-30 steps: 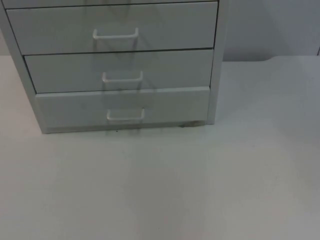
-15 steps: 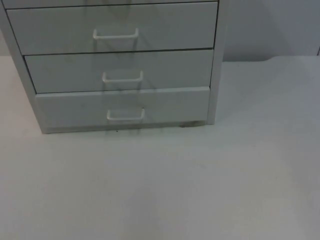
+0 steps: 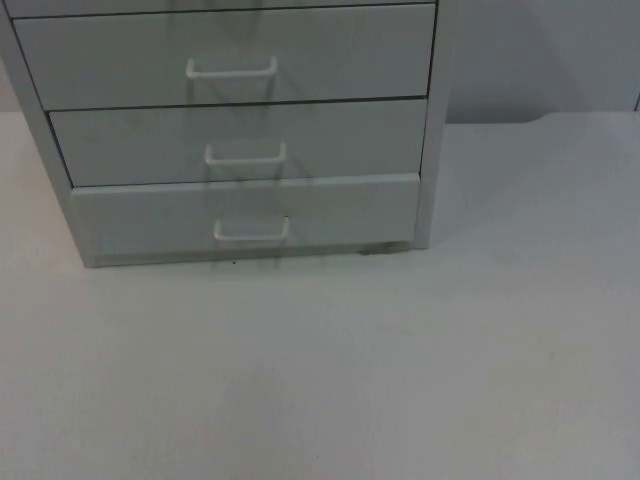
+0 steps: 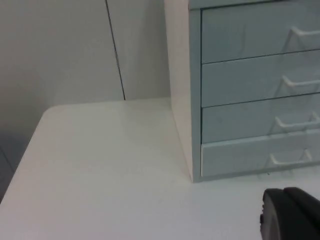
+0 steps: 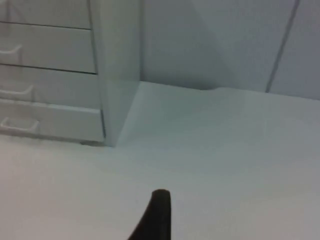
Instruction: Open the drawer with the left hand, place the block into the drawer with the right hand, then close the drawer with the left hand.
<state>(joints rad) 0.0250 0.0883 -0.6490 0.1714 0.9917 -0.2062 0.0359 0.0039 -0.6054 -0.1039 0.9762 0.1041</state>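
Bottom drawer slightly open, both arms held back

Three drawer fronts of a pale grey cabinet [image 3: 430, 130] show in the top view, each with a white handle. The bottom drawer [image 3: 245, 215] sticks out slightly from the frame, a little open, its handle [image 3: 251, 233] untouched. The cabinet stands on the white desk [image 3: 400, 380] against the grey partition wall [image 3: 540, 50].

The left gripper [image 4: 290, 215] hangs above the desk, near the cabinet's left front corner and apart from it. The right gripper [image 5: 157, 217] hangs above the desk off the cabinet's right front corner, well apart. The left jaws are together; for the right, I cannot tell whether the jaws are apart or together.
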